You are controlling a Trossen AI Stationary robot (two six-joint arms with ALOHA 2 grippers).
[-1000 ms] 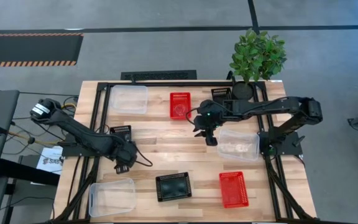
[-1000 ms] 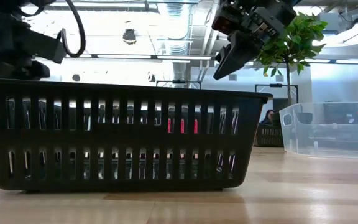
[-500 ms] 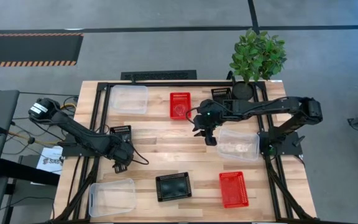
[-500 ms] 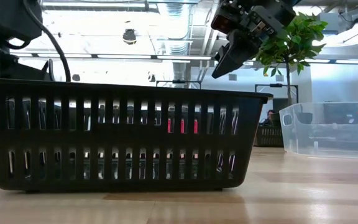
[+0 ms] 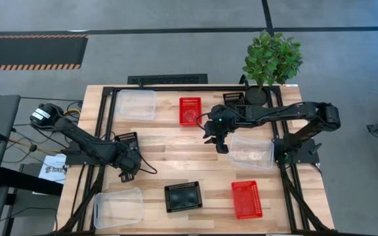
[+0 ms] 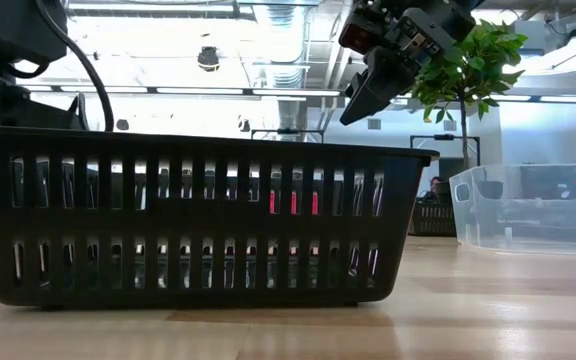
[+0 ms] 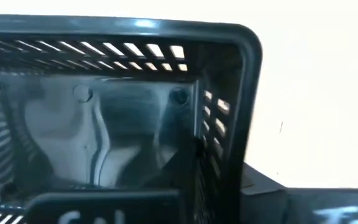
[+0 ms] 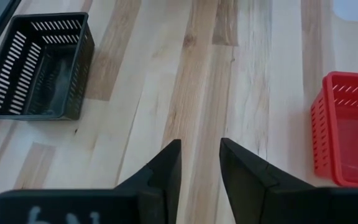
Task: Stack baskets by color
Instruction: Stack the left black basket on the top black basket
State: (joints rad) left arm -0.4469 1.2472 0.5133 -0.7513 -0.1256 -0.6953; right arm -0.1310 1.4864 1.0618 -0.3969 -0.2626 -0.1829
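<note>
- Clamping a black mesh plastic basket [image 5: 128, 138], the left claw [image 5: 127, 172] is shut on its rim.
- Hovering over the middle of the table, the right claw [image 5: 222, 147] gapes empty.
- No baskets stacked yet.

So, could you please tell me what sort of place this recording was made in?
Probably a robotics lab or workshop in an industrial-style building: a wooden worktable on a black frame stands on a bare grey floor with a hazard-striped mat, and the low view shows exposed ceiling ducting and strip lighting.
</note>
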